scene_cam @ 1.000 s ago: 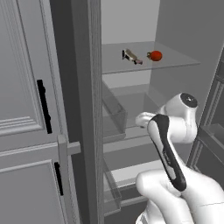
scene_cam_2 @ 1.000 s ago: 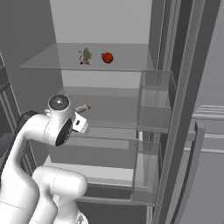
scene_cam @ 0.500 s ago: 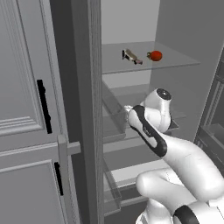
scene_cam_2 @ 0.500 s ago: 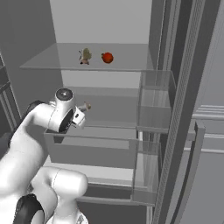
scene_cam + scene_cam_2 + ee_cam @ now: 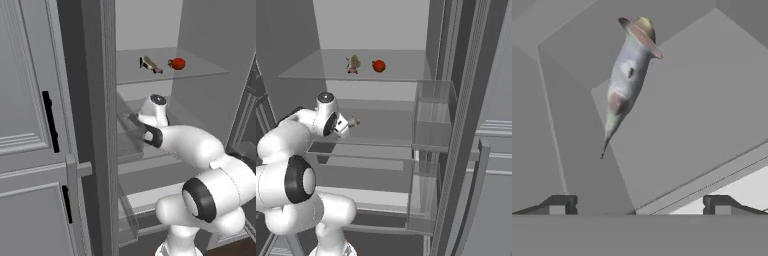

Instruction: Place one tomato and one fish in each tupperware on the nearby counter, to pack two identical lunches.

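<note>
**Open claw facing a fish inside the fridge**

In your hand view, a fish (image 5: 628,75) lies in the upper middle of the frame, on a grey shelf floor (image 5: 712,105), slanting from its head at the top down to a thin tail lower left. It sits well above your claw (image 5: 640,204) and slightly left of its midline, clear of both fingertips (image 5: 559,204). The claw is spread wide, holding and touching nothing.

In your left base view, a second fish (image 5: 150,63) and a tomato (image 5: 178,63) rest near each other on the glass shelf (image 5: 200,72) at upper centre; your right base view shows the same fish (image 5: 353,63) and tomato (image 5: 379,65) at upper left centre.

The shelf's front lip runs diagonally across the lower right of your hand view. A door bin (image 5: 431,120) stands to the right in your right base view, well apart from the arm.
</note>
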### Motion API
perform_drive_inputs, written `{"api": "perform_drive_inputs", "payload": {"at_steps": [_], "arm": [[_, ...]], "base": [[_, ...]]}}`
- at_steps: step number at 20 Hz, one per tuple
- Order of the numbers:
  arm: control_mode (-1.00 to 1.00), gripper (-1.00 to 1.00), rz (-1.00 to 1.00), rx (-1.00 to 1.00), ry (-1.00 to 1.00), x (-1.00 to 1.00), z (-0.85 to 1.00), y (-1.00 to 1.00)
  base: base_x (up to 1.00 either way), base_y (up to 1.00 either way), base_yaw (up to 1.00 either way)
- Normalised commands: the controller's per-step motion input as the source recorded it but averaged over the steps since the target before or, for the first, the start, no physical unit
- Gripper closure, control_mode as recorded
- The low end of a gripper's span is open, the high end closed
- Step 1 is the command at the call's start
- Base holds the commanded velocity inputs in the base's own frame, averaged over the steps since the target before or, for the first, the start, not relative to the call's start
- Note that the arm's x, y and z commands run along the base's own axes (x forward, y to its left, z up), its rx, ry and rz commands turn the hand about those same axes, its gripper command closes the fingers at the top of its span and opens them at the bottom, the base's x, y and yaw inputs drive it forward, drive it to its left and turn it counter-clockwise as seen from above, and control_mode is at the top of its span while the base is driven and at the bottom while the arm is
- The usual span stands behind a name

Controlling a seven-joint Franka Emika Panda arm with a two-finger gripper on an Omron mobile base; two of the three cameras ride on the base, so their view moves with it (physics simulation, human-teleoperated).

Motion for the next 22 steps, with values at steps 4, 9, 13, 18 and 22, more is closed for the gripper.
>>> {"api": "perform_drive_inputs", "payload": {"at_steps": [4,9,13,18,22], "arm": [[-1.0,-1.0,-0.06,0.0,0.09,0.65,-0.25,0.04],[-1.0,-1.0,-0.04,0.0,0.07,0.71,-0.26,0.01],[-1.0,-1.0,-0.06,-0.02,0.04,0.7,-0.32,0.05],[-1.0,-1.0,-0.07,-0.03,0.04,0.66,-0.36,0.05],[-1.0,1.0,-0.13,-0.06,0.05,0.27,-0.57,0.03]], "base": [[0.0,0.0,0.0],[0.0,0.0,0.0],[0.0,0.0,0.0],[0.0,0.0,0.0],[0.0,0.0,0.0]]}}
